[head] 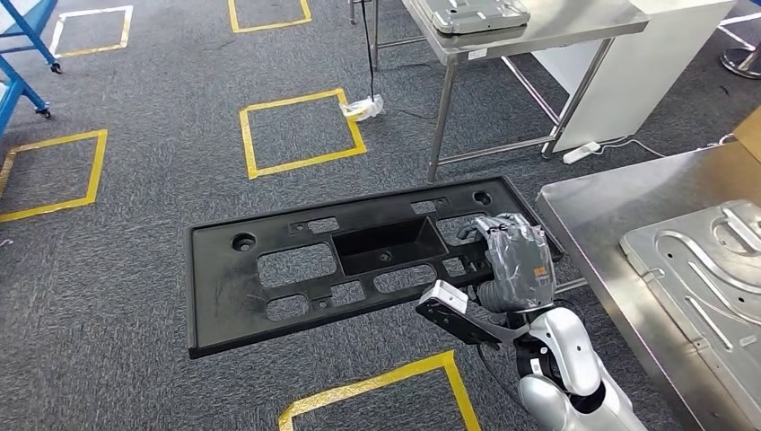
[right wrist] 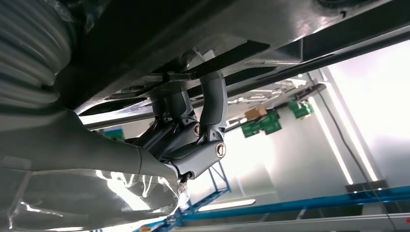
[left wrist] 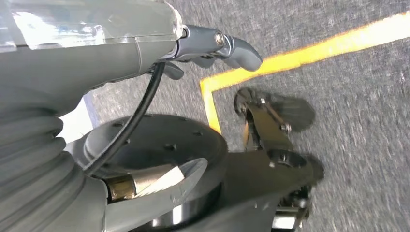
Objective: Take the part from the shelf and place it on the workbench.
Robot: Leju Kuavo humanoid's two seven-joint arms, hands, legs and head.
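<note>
The part (head: 296, 269) is a long flat black plastic panel with several cutouts and a recessed middle pocket. It hangs roughly level above the carpet, its right end close to the near workbench's (head: 592, 202) left edge. My right hand (head: 513, 260) grips that right end, fingers wrapped over its top face. In the right wrist view the dark fingers (right wrist: 212, 104) hook over onto the part's top face. My left hand (left wrist: 217, 46) hangs over the carpet with nothing in it, its thumb sticking out.
A silver pressed metal panel (head: 709, 269) lies on the workbench's right half. A second steel table (head: 547, 31) with a grey tray (head: 476, 13) stands behind, a white power strip (head: 581, 153) under it. Yellow tape squares (head: 301, 133) mark the carpet. A blue cart (head: 22, 54) is far left.
</note>
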